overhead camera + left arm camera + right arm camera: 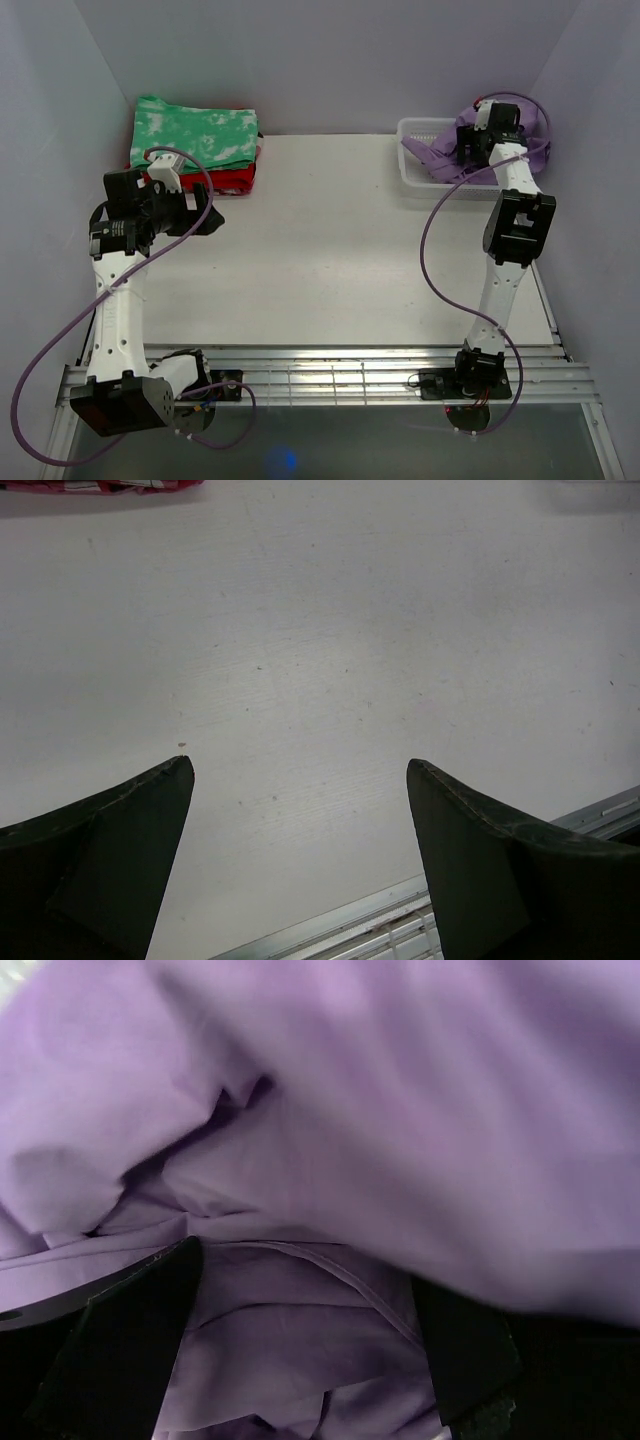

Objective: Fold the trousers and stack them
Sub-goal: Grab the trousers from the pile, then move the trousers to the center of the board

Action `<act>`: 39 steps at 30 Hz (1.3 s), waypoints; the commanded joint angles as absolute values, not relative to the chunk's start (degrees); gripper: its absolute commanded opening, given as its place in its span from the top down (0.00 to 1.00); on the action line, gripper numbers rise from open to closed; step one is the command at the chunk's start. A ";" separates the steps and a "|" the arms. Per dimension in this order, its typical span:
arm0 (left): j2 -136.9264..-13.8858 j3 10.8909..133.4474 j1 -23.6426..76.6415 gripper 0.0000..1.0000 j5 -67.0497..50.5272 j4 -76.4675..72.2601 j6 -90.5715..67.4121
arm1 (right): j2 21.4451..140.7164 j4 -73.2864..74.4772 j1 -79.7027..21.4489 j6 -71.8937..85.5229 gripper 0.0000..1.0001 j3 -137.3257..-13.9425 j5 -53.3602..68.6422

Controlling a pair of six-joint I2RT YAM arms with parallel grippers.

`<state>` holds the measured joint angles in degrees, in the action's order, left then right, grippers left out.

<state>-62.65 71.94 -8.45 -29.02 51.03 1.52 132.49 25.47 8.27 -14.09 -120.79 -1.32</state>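
The lavender trousers (437, 152) lie crumpled in a white basket (409, 128) at the back right of the table. My right gripper (468, 143) is down in the basket on the pile. In the right wrist view the trousers (400, 1110) fill the frame, and the right gripper (305, 1260) is open with folds of the fabric lying between its spread fingers. My left gripper (205, 216) is open and empty, held over the bare table (340, 250) at the left. In the left wrist view the left gripper (300, 770) shows only white tabletop between its fingers.
A green-and-white folded garment (195, 130) lies on a red folded garment (236, 178) at the back left; the red edge shows in the left wrist view (100, 485). A metal rail (330, 375) runs along the near edge. Walls close in on the left, the right and the back.
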 commanded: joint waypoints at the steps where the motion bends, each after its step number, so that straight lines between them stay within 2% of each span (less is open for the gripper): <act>1: -61.79 71.63 -8.35 0.02 -28.04 52.03 1.58 | 137.62 25.31 8.79 -17.13 0.10 -122.96 -0.62; 5: -62.49 72.15 -8.35 0.02 -27.77 52.38 1.67 | 141.15 27.24 9.31 -19.33 0.10 -123.92 3.06; 8: -63.10 72.51 -8.35 0.02 -27.77 52.38 1.50 | 142.47 29.52 9.49 -20.48 0.01 -124.36 5.61; 9: -63.37 72.60 -8.35 0.02 -27.86 52.38 1.32 | 142.64 30.23 9.49 -20.65 0.16 -124.45 6.32; 11: -63.89 72.86 -8.35 0.02 -28.30 52.38 1.14 | 142.38 31.11 9.49 -21.44 0.34 -124.63 8.08; 12: -63.98 73.21 -8.35 0.02 -28.39 52.47 1.14 | 141.34 31.29 9.58 -21.53 0.58 -124.72 8.52; 14: -64.33 73.74 -8.35 0.02 -28.65 52.47 1.06 | 139.84 31.11 9.58 -21.27 0.88 -125.24 9.23; 15: -64.34 74.00 -8.35 0.02 -28.74 52.47 1.14 | 138.96 30.68 9.58 -20.92 0.92 -126.11 9.32; 27: -64.95 77.17 -8.35 0.02 -29.71 52.91 0.62 | 112.62 19.17 10.63 -6.88 0.92 -122.09 12.83; 39: -66.09 79.63 -8.35 0.02 -27.07 52.91 0.18 | 93.27 8.97 10.81 7.64 0.92 -118.65 14.67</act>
<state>-66.00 77.17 -8.45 -27.99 52.71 0.97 98.52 18.06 10.85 1.83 -118.28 12.86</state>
